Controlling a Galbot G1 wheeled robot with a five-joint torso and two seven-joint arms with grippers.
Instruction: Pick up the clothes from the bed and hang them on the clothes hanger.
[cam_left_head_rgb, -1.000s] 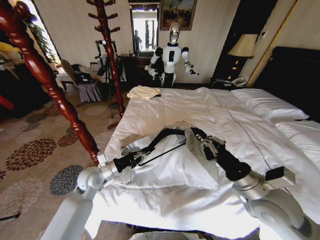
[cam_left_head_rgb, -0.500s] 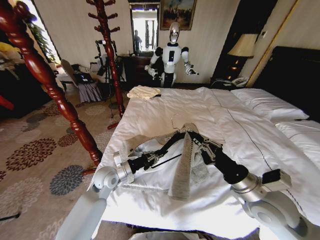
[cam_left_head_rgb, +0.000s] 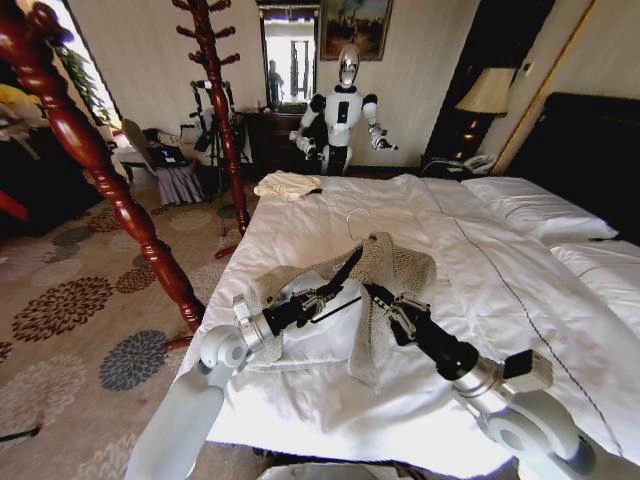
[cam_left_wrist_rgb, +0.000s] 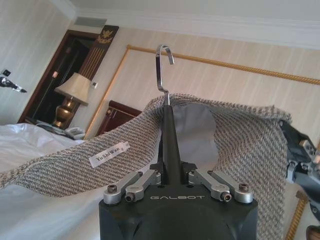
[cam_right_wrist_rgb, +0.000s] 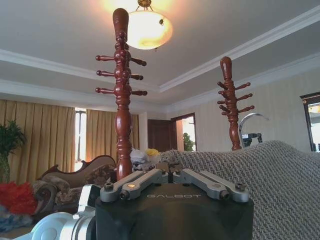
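Change: the right arm has dropped lower over the bed (cam_left_head_rgb: 480, 250) since a second ago, and the jacket (cam_left_head_rgb: 385, 270) now drapes further across the hanger (cam_left_head_rgb: 345, 270).
Left gripper (cam_left_wrist_rgb: 172, 172): jaws clenched on the hanger's black neck, wire hook up.
Right gripper (cam_left_head_rgb: 378, 300): buried in the jacket's right side; jaws shut.
Risk: the knit looks only partly seated, so a tilt could let it slide off.
Writing: "GALBOT" on both wrists; collar label (cam_left_wrist_rgb: 109, 153) seems to read "YoShiWan".
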